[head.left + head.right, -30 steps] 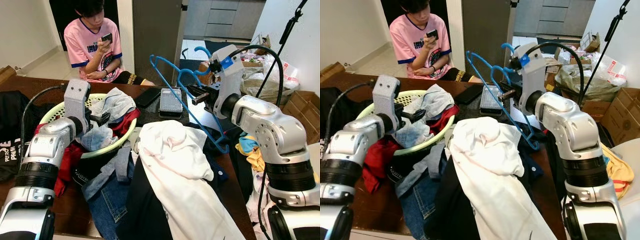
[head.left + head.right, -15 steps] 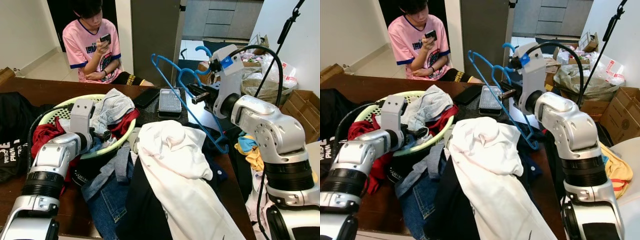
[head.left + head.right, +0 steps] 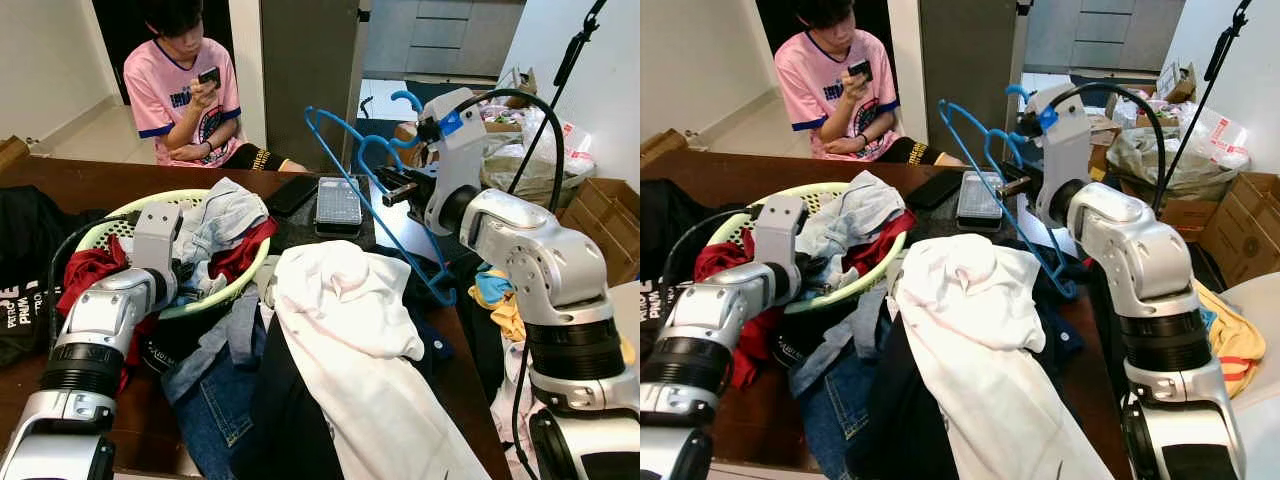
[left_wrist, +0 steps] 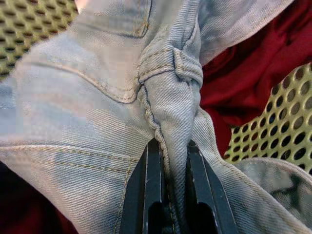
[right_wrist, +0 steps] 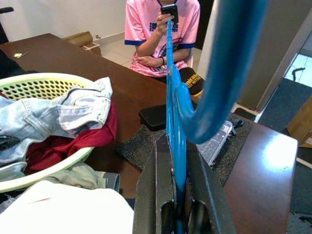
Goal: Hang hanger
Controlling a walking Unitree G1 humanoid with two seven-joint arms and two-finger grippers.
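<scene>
Two tools clenched: right tool (image 5: 176,204) grips the blue hanger (image 3: 372,190); left tool (image 4: 168,195) pinches pale jeans (image 4: 97,97).

on the table (image 3: 60,180), the basket (image 3: 118,225) sits to the left, with jeans (image 3: 222,215) and other clothes heaped in it. right of the basket a white shirt (image 3: 350,330) lies over more clothing at the table's near edge. behind the shirt lie a phone (image 3: 296,194) and, just right of it, a case (image 3: 340,201). a person (image 3: 185,90) sits behind the table. boxes (image 3: 605,215) and bags (image 3: 540,150) stand on the floor to the right.
</scene>
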